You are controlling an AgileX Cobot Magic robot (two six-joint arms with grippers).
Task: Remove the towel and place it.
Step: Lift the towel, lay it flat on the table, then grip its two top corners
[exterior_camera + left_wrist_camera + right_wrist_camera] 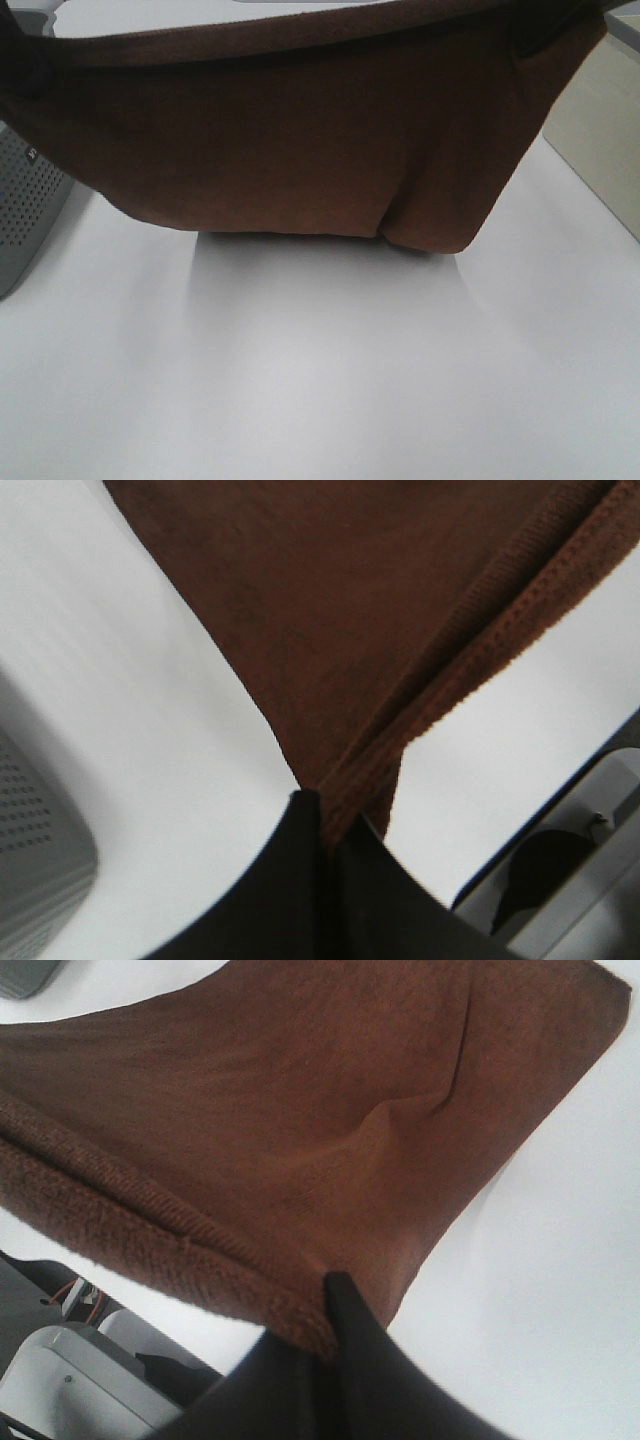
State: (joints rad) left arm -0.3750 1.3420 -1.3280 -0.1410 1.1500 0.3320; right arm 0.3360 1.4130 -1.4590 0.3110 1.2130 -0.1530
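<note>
- Towel (300, 130) is hanging as a sheet between both tools. Its top hem is stretching across with a slight sag in the middle, and the bottom edge is sitting low over the surface (320, 380); can't tell if it's touching.
- Left tool (330, 818) is clamping one top corner, with the hem bunched between the jaws.
- Right tool (322, 1332) is clamping the other top corner with the same pinch.
- Step, as I'm reading it: carrying the towel to the drop spot, then laying it down.
- Doing it well means moving both tools together at matched height and spacing, so neither corner is slipping out.
- Lowering so the bottom edge is landing first, then drawing the top across to avoid folds.
- Steering clear of the grey perforated box (25, 210) on the left.
- Opening both tools together, only once the cloth is resting on the surface.
</note>
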